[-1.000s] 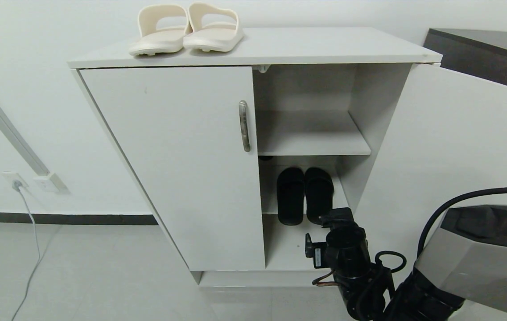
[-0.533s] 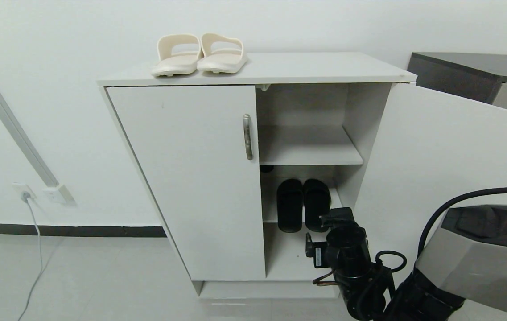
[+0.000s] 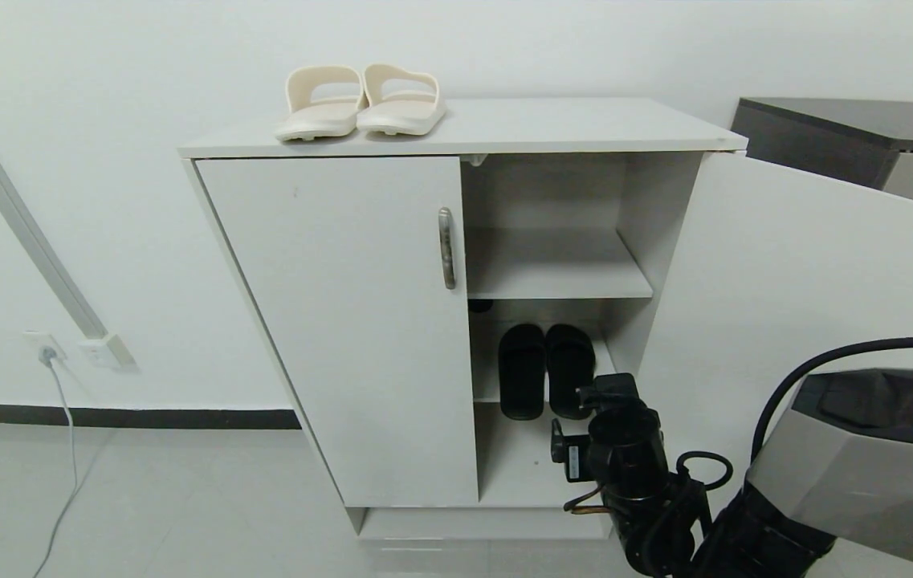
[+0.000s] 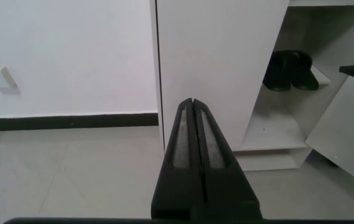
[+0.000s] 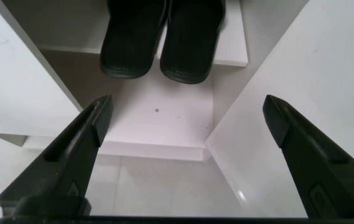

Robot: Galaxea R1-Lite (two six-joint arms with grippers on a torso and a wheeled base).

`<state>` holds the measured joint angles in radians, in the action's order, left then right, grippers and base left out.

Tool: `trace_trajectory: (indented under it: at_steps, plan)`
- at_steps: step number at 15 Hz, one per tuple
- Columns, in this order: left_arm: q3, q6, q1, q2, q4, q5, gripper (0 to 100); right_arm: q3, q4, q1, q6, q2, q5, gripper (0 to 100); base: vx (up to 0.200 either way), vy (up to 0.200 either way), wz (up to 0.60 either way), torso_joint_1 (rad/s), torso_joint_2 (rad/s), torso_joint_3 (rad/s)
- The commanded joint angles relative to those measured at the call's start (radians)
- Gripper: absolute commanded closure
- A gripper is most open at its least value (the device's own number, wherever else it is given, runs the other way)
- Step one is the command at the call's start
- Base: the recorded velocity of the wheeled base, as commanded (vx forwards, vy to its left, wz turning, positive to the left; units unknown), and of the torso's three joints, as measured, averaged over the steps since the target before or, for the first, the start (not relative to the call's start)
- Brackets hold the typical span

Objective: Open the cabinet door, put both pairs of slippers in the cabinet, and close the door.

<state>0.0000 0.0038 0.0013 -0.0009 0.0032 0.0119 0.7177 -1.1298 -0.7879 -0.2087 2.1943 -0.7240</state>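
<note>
One pair, the black slippers (image 3: 546,369), is inside the cabinet (image 3: 328,321). Cream slippers (image 3: 361,103) sit on top, right door (image 3: 785,281) open. Right gripper (image 5: 188,106) is wide and empty, left gripper (image 4: 192,104) pinched together.

Right half of cabinet (image 3: 584,120) open to front. Right door (image 3: 785,281) swung wide, walls off right side of opening. Left door (image 3: 344,321) shut, blocks left half. Room on upper shelf (image 3: 556,269) and bottom shelf (image 3: 516,457). Black slippers (image 3: 546,369) fill middle shelf (image 3: 484,389).
</note>
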Motion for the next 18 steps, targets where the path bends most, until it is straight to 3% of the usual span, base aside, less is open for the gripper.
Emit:
trace_trajectory:
  at_steps: [1, 18]
  plan:
    - [-0.002, 0.001, 0.0, 0.001, 0.0, 0.0, 100, 0.0, -0.004, 0.001, 0.0, 0.007, 0.0, 0, 0.0, 0.0, 0.0, 0.0, 0.0, 0.0]
    - [0.0, 0.001, 0.0, 0.001, 0.0, 0.0, 100, -0.001, -0.022, -0.002, 0.005, 0.005, 0.0, 0, 0.0, 0.188, 0.0, 0.002, 0.0, 0.003]
